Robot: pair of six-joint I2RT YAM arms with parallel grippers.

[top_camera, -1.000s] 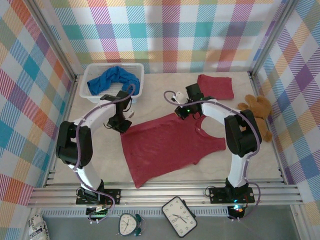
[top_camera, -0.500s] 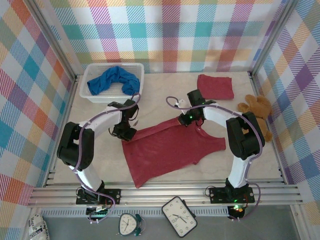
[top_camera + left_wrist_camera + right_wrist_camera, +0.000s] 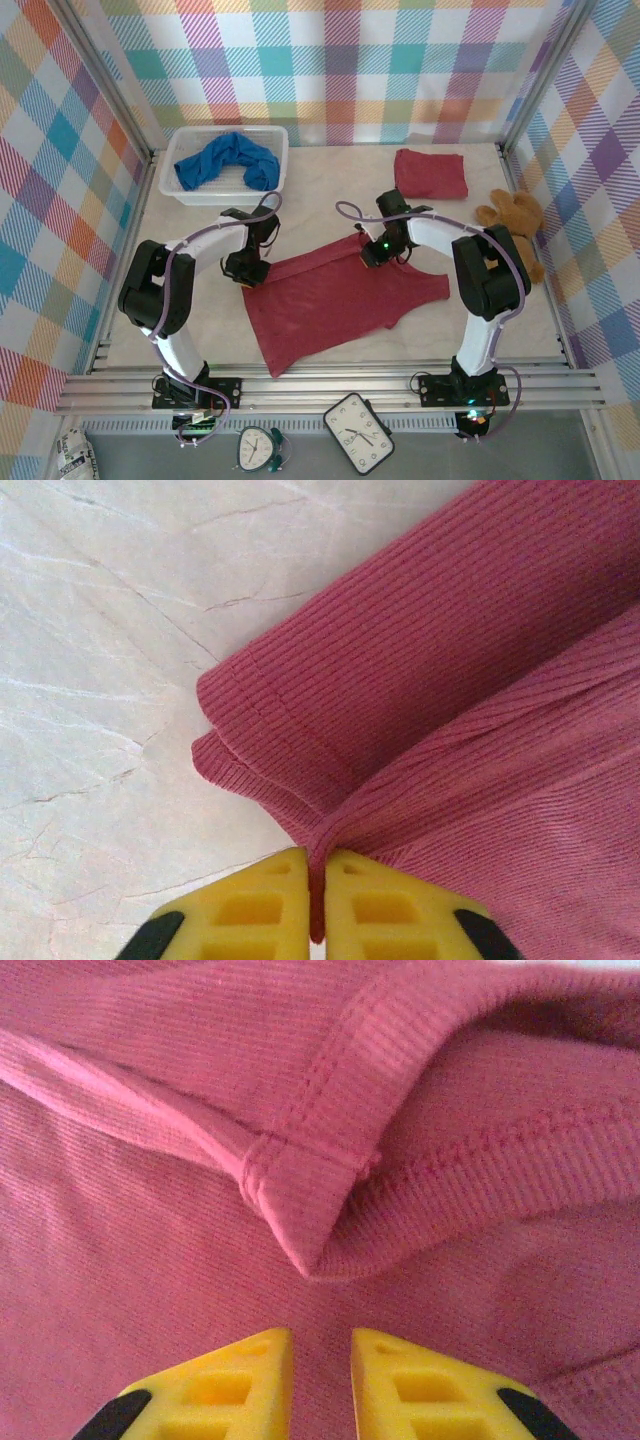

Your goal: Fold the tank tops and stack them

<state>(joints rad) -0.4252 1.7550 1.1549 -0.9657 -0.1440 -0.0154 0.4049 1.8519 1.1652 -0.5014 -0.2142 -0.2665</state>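
A dark red tank top (image 3: 330,300) lies spread in the middle of the table, its far edge folded over onto itself. My left gripper (image 3: 250,272) is at its far left corner, shut on a pinch of the folded hem (image 3: 318,880). At the far right edge my right gripper (image 3: 375,252) hovers just above the cloth, open (image 3: 320,1360), with nothing between the fingers. A strap corner (image 3: 320,1220) lies loose just ahead of it. A second dark red tank top (image 3: 430,172) rests folded at the back right. The blue tank top (image 3: 225,160) is bunched in the basket.
The white mesh basket (image 3: 172,190) stands at the back left. A brown teddy bear (image 3: 515,225) sits by the right wall. Two clocks (image 3: 358,430) lie below the table's front rail. Bare tabletop (image 3: 200,320) shows left of the spread top.
Both grippers came toward the near side, carrying the top's far edge over onto the cloth. The right gripper opened and let the strap corner drop; the left still pinches the hem.
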